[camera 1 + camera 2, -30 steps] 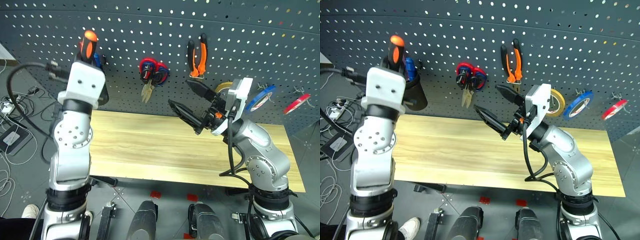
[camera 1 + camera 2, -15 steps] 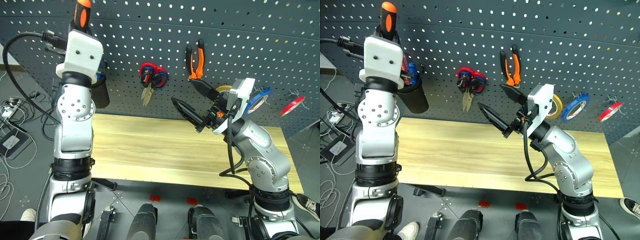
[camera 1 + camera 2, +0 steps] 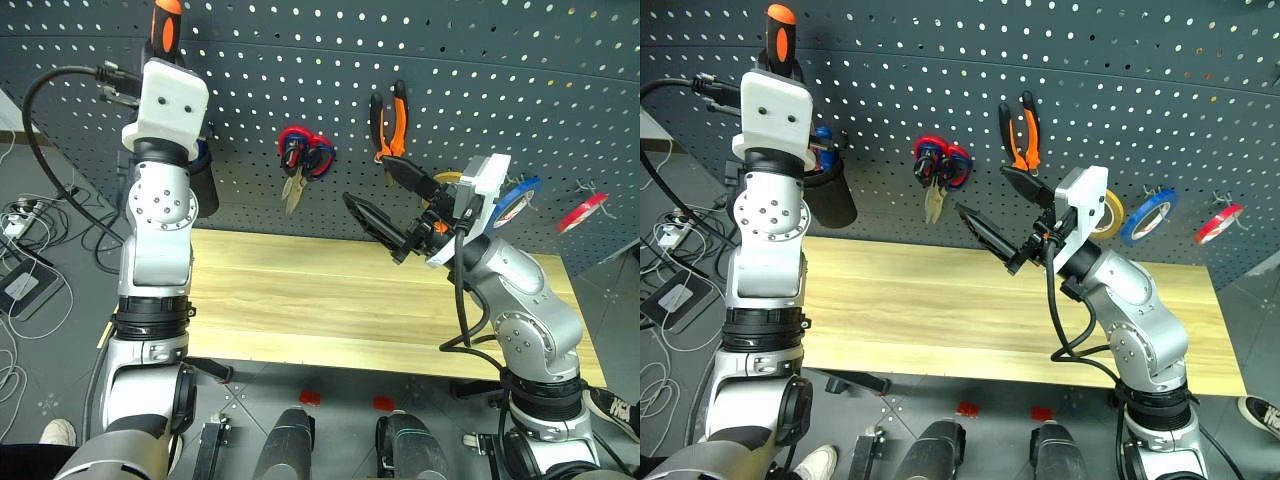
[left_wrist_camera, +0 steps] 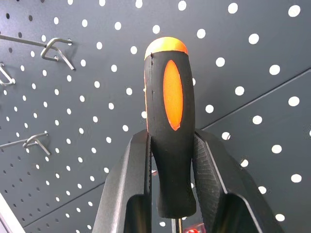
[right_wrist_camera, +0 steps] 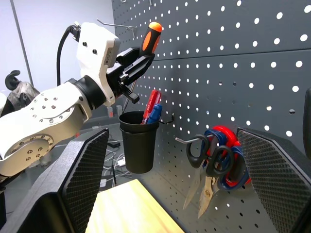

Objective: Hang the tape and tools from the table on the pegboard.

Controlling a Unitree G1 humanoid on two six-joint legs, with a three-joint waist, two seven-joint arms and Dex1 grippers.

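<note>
My left hand (image 4: pixel 171 194) grips the screwdriver (image 4: pixel 168 126) (handle up) before the pegboard (image 3: pixel 500 60), above the black cup (image 5: pixel 139 145); my right hand (image 3: pixel 385 205) gapes empty.

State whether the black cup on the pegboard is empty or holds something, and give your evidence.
Not empty. In the right wrist view, a red handle and a blue handle stick up out of the black cup hanging on the pegboard.
</note>
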